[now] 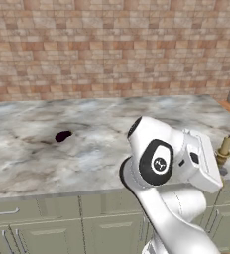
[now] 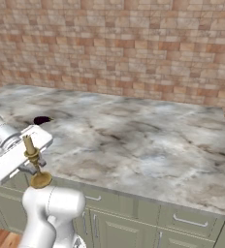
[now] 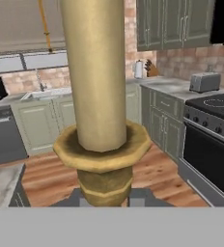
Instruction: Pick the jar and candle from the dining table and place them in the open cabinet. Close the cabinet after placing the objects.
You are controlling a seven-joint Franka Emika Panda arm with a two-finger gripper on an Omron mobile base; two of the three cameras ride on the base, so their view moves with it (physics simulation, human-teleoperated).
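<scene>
My gripper (image 2: 35, 168) is shut on the candle (image 2: 33, 162), a small gold candlestick with a thin stem and round base. It hangs upright beside the near edge of the dining table (image 2: 134, 140), at the level of the marbled top. In the left base view the candle (image 1: 224, 149) sticks out past the white hand at the right, above the table (image 1: 87, 154) edge. In the hand view the candle (image 3: 99, 96) rises large in the middle, with the gripper (image 3: 104, 198) clamped round its lower part. The jar and the open cabinet are out of view.
A dark oval blob (image 1: 63, 135) lies on the marbled top, also seen as the blob (image 2: 41, 119) at far left. A brick wall (image 1: 112, 44) stands behind. The hand view looks past a stove (image 3: 210, 140), a toaster (image 3: 204, 82), green wall cupboards (image 3: 172, 21) and a wood floor (image 3: 152, 169).
</scene>
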